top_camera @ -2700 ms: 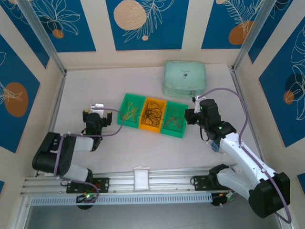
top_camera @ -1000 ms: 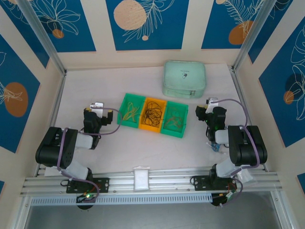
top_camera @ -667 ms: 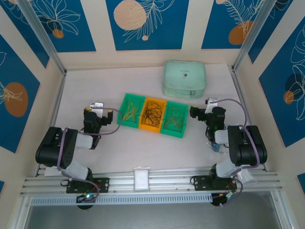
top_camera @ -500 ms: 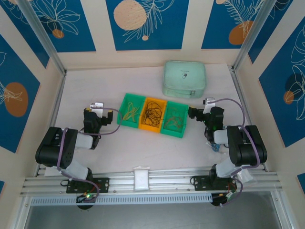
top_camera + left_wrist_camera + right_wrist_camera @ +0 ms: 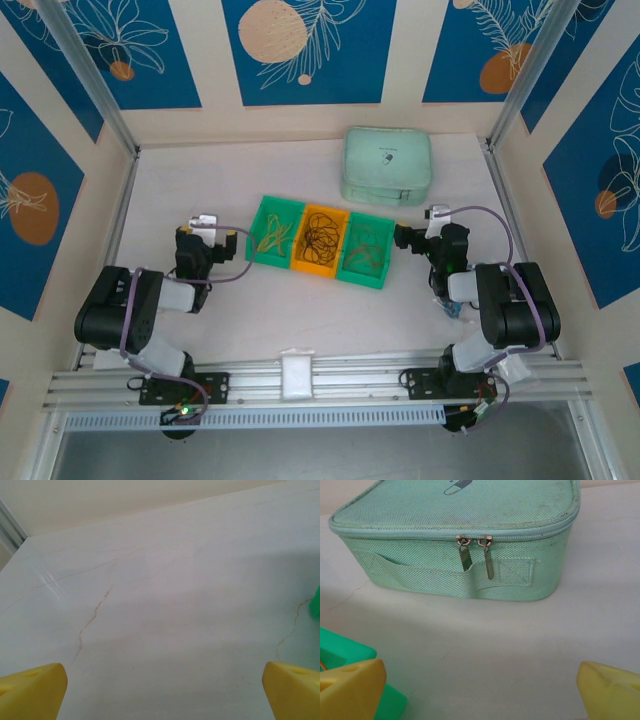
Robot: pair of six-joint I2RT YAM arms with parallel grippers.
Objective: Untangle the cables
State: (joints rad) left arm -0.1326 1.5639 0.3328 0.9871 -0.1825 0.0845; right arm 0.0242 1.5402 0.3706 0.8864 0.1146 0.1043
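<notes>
With the cables [image 5: 320, 238] lying in the three trays [image 5: 362, 281] mid-table and both the left gripper [image 5: 162, 692] and right gripper [image 5: 481, 690] spread wide and empty either side, I'd reach down for one loop at a time, never raking across neighbours.

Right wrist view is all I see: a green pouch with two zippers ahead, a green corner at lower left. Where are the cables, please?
Observer: The cables lie in three bins in a row, on the near side of the pouch; black ones are in the orange middle bin.
Operator: Where is my pincer in that row?
Observer: The right pincer sits at the row's right end, beside a green bin.
Operator: And the other arm?
Observer: The left pincer is open over bare table, at the row's left end.
</notes>
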